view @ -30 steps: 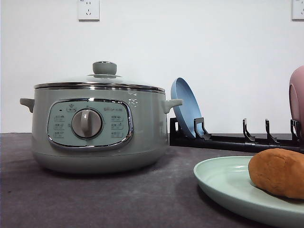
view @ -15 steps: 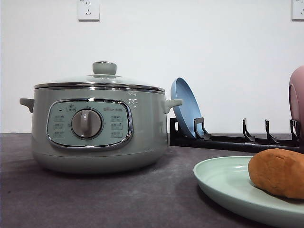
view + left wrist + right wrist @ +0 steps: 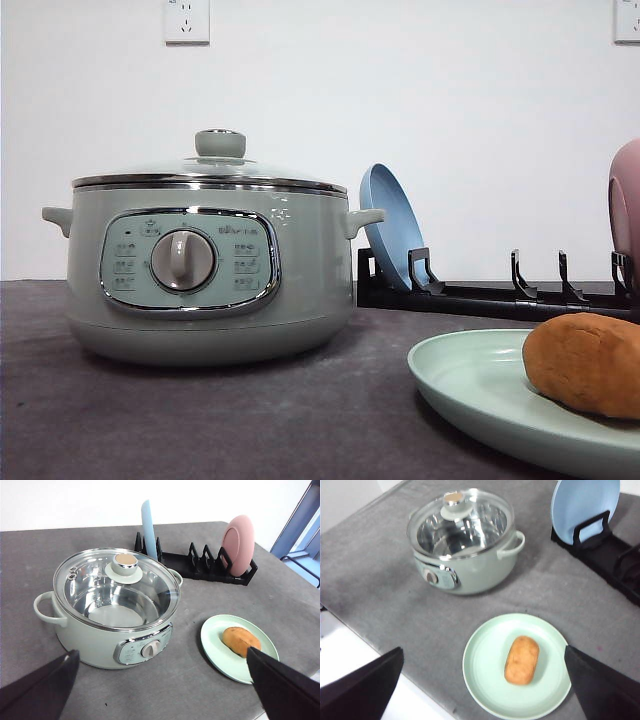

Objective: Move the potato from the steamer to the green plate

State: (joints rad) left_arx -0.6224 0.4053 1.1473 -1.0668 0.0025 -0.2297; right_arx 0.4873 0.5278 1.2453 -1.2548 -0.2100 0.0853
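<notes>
While I look down from my right wrist camera, I see the potato [image 3: 522, 659] lying on the green plate [image 3: 485, 680]. It is a bumpy oval lump with dull orange-brown skin. The plate is round, flat and smooth, a pale minty color, and it sits on the gray table [image 3: 385, 600], which looks soft and a bit fuzzy like cloth.

My right gripper [image 3: 485, 690] has its two dark fingers [image 3: 365, 687] spread far apart, one on each side of the plate, and they hold nothing. My left gripper [image 3: 165, 685] is spread wide too, with nothing between its black fingers [image 3: 40, 685].

From the left wrist camera, the steamer [image 3: 100, 640] stands near the plate but not touching it. It is a big round pot, soft green, with a shiny silver rim, a gray dial [image 3: 149, 651] and little loop handles. Its glass lid [image 3: 95, 575] is on, and through it I see shiny bare metal inside.

Behind the pot is a black rack [image 3: 200, 565]. A blue plate [image 3: 149, 527] stands up in it at one end, and a pink plate [image 3: 237, 545] stands up at the other end.
</notes>
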